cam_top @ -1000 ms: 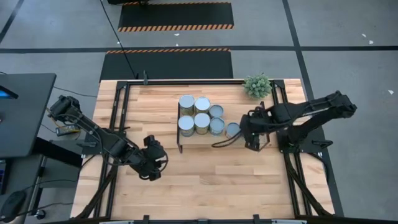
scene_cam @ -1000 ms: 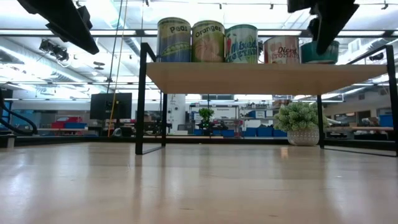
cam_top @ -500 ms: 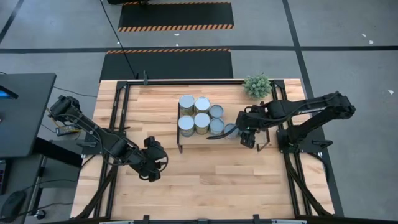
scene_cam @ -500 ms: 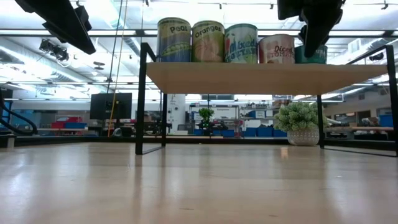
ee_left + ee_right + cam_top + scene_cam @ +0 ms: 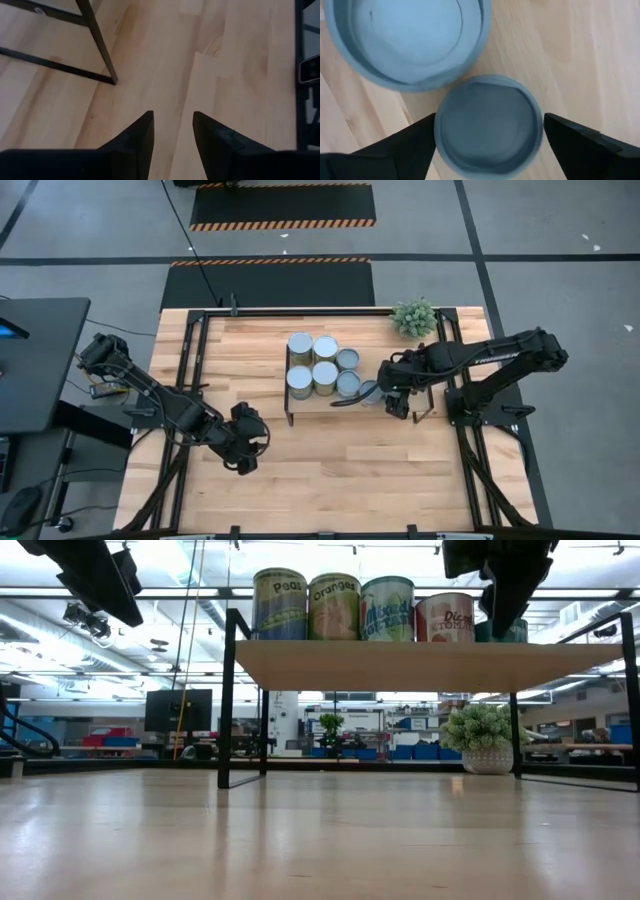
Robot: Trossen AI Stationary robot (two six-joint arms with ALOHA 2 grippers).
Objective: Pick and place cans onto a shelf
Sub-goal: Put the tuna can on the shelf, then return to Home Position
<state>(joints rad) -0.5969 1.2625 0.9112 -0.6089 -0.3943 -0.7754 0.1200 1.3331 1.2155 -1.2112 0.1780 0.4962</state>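
The shelf (image 5: 325, 402) stands near the middle of the table (image 5: 300, 480), and I take it as my landmark. On top of it I count six cans (image 5: 325, 370) from above: two pairs in a square at the shelf's left end, and two more just to the right of them. A seventh can (image 5: 371, 390) sits at the shelf's right end, near the front edge. From the low camera the cans stand upright in a row on the board, with labels such as "Peas" (image 5: 280, 604) and "Oranges" (image 5: 334, 606).

The right gripper (image 5: 385, 395) is directly over this seventh can at the right end of the shelf. In its wrist view the two fingers (image 5: 405, 147) stand wide on both sides of the can (image 5: 488, 125), with their tips right at the can's rim, and the can is released and rests by itself on the wood. Another can (image 5: 410, 40) stands just beside it.

The left gripper (image 5: 245, 445) waits in front of the shelf, off its left corner, over bare table. Its fingers (image 5: 137, 137) are a little apart and hold nothing.

A small green plant (image 5: 413, 317) stands behind the shelf, to its right.
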